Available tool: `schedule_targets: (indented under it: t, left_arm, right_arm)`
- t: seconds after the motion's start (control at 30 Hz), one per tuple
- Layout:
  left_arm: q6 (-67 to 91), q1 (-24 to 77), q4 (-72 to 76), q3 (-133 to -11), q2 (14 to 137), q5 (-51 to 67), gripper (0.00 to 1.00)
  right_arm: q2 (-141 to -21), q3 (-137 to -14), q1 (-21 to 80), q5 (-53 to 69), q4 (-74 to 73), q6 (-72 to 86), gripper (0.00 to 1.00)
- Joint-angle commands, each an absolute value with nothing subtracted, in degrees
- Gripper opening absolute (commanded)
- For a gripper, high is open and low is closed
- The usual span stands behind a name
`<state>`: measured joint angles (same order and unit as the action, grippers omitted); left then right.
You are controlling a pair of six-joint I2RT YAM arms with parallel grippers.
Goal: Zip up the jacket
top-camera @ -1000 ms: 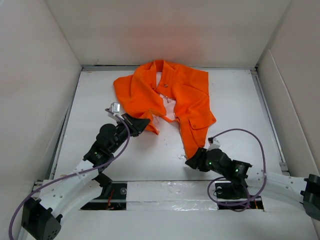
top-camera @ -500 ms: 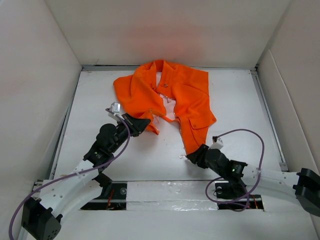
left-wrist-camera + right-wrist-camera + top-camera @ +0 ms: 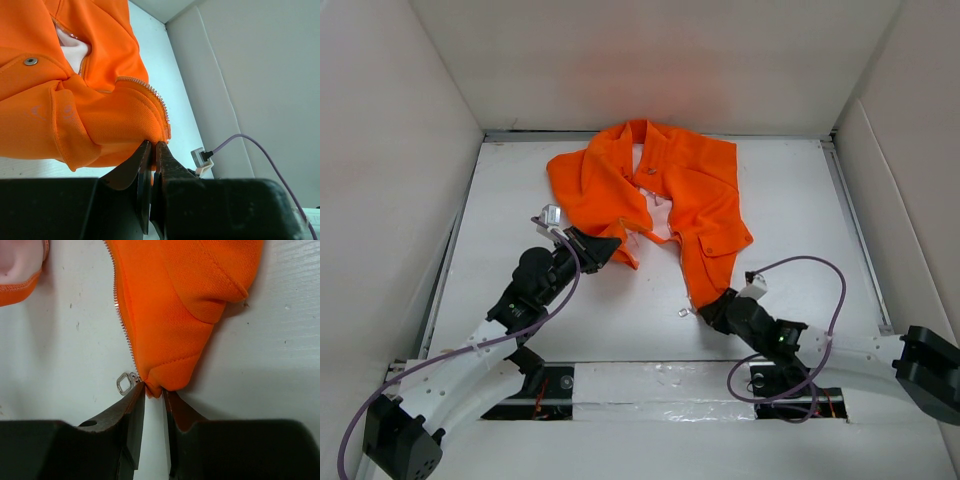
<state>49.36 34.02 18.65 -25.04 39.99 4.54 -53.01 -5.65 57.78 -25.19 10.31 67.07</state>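
Observation:
The orange jacket [image 3: 665, 185] lies unzipped on the white table, collar at the far side, pale lining showing at the opening. My left gripper [image 3: 616, 246] is shut on the bottom corner of the jacket's left front panel [image 3: 110, 125], next to its zipper teeth [image 3: 159, 102]. My right gripper [image 3: 706, 309] is closed on the bottom corner of the right front panel [image 3: 175, 315]; the fabric tip sits pinched between the fingertips [image 3: 136, 396]. The silver zipper pull [image 3: 126, 383] lies on the table just left of that corner.
White walls enclose the table [image 3: 800, 210] on the left, back and right. A purple cable [image 3: 820, 275] loops over the right arm. A dark slot [image 3: 550, 390] runs along the near edge between the arm bases.
My right gripper has moved forward onto the jacket's bottom corner, and its arm has stretched further in. The left arm and jacket have not moved.

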Motion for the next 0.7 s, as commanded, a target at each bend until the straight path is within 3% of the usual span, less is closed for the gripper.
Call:
schedule_targets:
  t: [0.0, 0.17, 0.4, 0.53, 0.67]
  left_arm:
    - [49.0, 33.8, 22.9, -25.1, 39.2, 5.4, 0.00]
    - [49.0, 33.8, 22.9, -25.1, 39.2, 5.4, 0.00]
    - [48.9, 33.8, 22.9, -25.1, 39.3, 5.5, 0.00]
    - [48.6, 33.8, 23.1, -25.7, 40.0, 5.5, 0.00]
    - [46.6, 33.8, 22.0, -28.1, 41.0, 3.3, 0.00]
  right_arm:
    - [-55.1, -5.6, 58.0, -28.1, 9.5, 65.7, 0.25]
    - [-54.8, -5.5, 58.0, -28.6, 9.2, 65.7, 0.19]
    - [-52.8, -6.2, 58.0, -29.8, 9.3, 62.4, 0.00]
    - [-51.4, -8.6, 58.0, -28.2, 18.2, 51.8, 0.00]
    - [-52.7, -22.1, 54.5, -21.6, 22.6, 35.4, 0.00]
